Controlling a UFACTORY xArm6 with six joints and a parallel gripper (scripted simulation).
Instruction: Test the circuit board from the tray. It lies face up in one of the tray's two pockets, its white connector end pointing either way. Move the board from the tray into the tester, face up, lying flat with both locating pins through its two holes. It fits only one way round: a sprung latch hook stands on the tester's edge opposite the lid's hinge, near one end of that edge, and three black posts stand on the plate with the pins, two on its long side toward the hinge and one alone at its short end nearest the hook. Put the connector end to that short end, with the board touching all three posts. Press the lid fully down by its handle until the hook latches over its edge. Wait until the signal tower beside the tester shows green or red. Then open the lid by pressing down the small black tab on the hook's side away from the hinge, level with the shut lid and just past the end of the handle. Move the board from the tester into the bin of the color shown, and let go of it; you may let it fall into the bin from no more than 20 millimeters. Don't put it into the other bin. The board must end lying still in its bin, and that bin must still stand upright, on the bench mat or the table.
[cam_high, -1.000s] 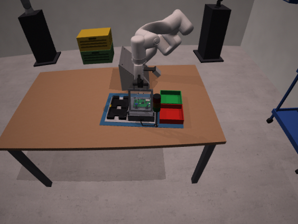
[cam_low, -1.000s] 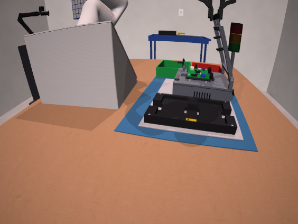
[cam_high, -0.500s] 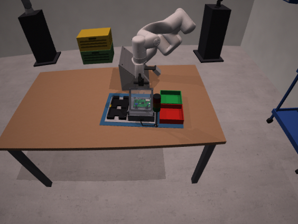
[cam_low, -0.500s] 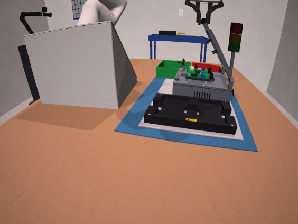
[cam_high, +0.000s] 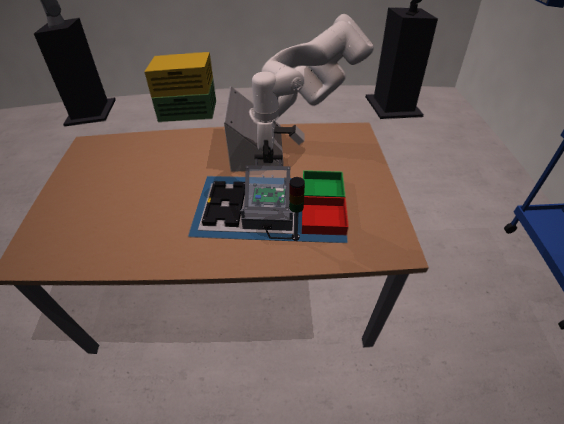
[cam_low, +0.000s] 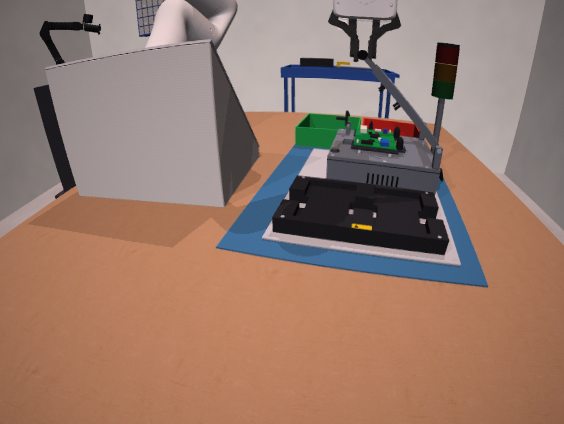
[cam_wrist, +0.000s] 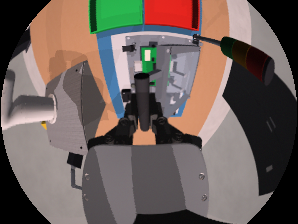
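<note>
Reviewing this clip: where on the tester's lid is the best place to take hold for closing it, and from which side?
By the handle at the lid's free edge, opposite the hinge. The gripper is shut on it from above, fingers straddling the bar. The lid slants partway open over the board, so the raised handle is its one protruding, reachable part, farthest from the hinge.

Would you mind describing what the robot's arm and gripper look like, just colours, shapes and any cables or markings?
The arm is off-white with thick, rounded, tube-like links and bulging joints; no cables or markings show on it. The gripper has a pale grey, boxy body with rounded corners and small screw dots, seen in the wrist view. Its fingers are dark grey to black, built as slim angled linkages narrowing to the tips.
</note>
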